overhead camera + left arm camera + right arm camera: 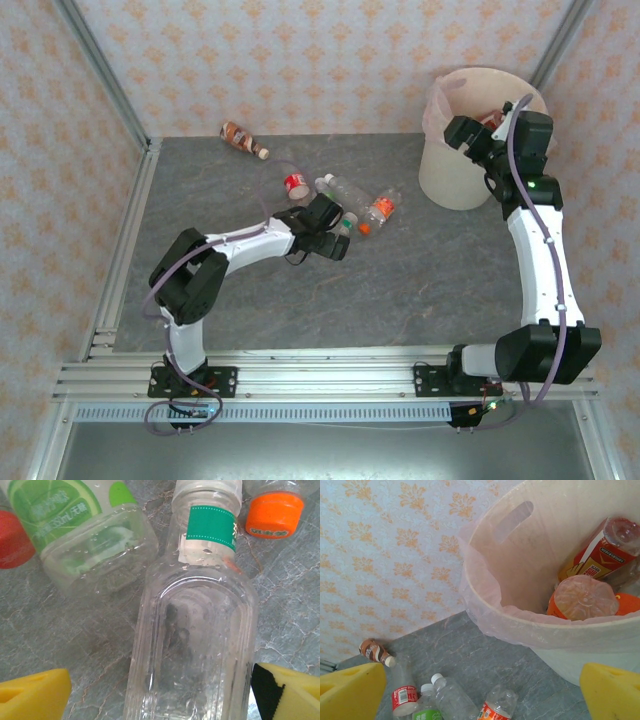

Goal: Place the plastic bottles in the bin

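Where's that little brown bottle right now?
In the overhead view the brown bottle lies on its side at the far edge of the table, left of centre, by the back wall, apart from the red-labelled bottle nearest it.

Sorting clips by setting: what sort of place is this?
Likely a staged robot test cell: wallpapered panels held in metal framing, and a grey tabletop with a mounting rail at its near edge.
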